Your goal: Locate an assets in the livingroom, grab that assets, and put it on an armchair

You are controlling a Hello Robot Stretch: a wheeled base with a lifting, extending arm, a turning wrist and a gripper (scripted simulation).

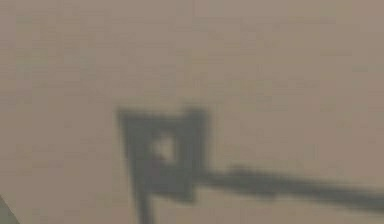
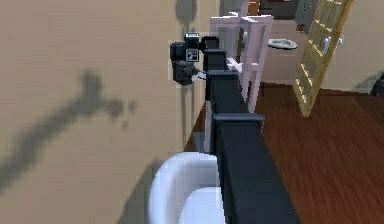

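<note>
1. One dark arm is stretching out along the beige wall.
2. Its gripper is showing against that wall; I cannot tell its grip or whether it is holding anything.
3. A white armchair is sitting partly behind the arm.

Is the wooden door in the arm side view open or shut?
Open: the door stands swung out at an angle over the wooden floor, with its thin edge showing.

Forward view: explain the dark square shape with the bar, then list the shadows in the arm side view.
Forward view: it is a grey square shadow cast on the beige wall, not an object. Arm side view: a grey slanting shadow lies on the wall, left of the gripper and the dark arm.
</note>
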